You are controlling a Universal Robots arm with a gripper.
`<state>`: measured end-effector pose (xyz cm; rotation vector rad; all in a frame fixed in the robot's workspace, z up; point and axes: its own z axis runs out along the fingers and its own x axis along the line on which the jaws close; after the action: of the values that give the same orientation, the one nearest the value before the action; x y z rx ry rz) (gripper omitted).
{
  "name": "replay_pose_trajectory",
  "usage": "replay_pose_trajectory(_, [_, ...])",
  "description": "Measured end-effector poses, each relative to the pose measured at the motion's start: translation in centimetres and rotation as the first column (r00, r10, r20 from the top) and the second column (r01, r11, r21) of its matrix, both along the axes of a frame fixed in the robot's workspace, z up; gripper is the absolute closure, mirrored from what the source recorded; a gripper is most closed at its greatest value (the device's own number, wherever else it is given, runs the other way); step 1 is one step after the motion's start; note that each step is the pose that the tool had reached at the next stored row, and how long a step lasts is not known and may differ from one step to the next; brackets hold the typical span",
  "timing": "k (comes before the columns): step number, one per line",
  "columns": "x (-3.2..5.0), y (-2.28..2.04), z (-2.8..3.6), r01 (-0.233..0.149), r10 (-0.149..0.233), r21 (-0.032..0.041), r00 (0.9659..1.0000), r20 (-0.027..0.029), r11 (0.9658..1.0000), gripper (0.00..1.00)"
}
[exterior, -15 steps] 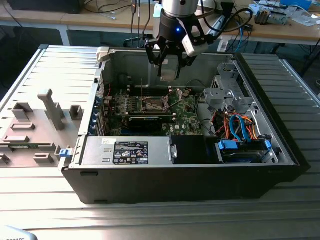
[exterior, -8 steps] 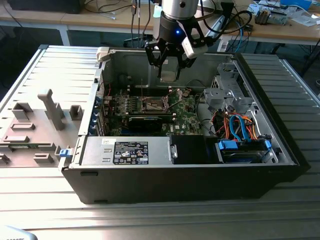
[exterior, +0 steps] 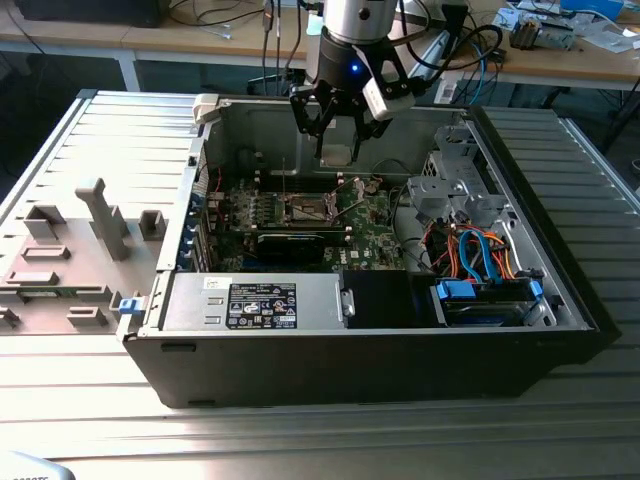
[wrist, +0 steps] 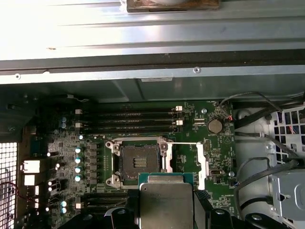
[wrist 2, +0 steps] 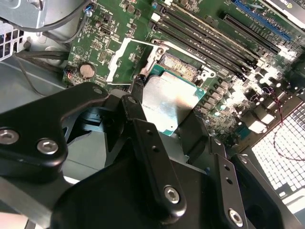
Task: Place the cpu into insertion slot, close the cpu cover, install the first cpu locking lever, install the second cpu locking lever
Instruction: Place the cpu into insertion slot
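The pincer (exterior: pixel 338 138) hangs inside the open computer case (exterior: pixel 400 350), clamped on the cpu (wrist: pixel 164 200) by its edges; the chip sits above the motherboard (wrist: pixel 190 114), not yet in the insertion slot (wrist: pixel 139 162); the slot lies bare; the cpu cover (wrist: pixel 201 164) stands swung open beside it.

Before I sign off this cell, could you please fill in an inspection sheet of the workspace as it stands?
Surface: ribbed metal table carrying an open computer case.
Job's things: cpu held above the case; insertion slot empty; cpu cover open beside it.
Clutter: loose cables, bags and parts on the bench behind.
Tool: the tool is shut on the cpu.
Cables: orange and blue cables inside the case, on the exterior view's right.
Surroundings: grey moulded fixture on the exterior view's left; bench behind.
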<state>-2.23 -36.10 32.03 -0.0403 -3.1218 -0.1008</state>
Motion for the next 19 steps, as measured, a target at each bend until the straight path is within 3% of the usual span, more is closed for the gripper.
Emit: replay_pose_trajectory(19, [0.00,0.00,-0.95,0.000,0.000,0.0000,1.0000,0.0000,1.0000,0.46])
